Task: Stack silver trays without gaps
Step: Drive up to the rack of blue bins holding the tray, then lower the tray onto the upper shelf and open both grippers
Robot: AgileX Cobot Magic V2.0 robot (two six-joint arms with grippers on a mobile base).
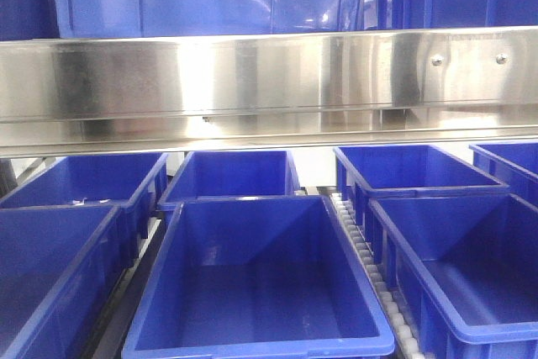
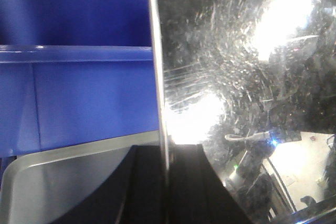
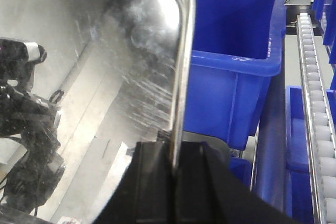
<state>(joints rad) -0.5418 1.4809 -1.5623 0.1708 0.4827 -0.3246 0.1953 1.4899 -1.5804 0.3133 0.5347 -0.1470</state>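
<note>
In the left wrist view a silver tray (image 2: 236, 77) fills the right side, with its scratched mirror face towards the camera and its thin rim running vertically. My left gripper (image 2: 165, 148) is shut on that rim, one black finger on each side. A second silver tray (image 2: 47, 187) lies flat at the lower left, below the held one. In the right wrist view my right gripper (image 3: 176, 145) is shut on the rolled rim of a silver tray (image 3: 105, 66) near its corner. I cannot tell if both grippers hold the same tray. The front view shows no tray and no gripper.
Blue plastic bins (image 1: 261, 292) stand in rows below a long brushed-steel band (image 1: 269, 81) with screws. A white roller rail (image 1: 370, 266) runs between the bins and also shows in the right wrist view (image 3: 315, 103). Blue bins stand close to both held rims (image 2: 79, 93) (image 3: 231, 45).
</note>
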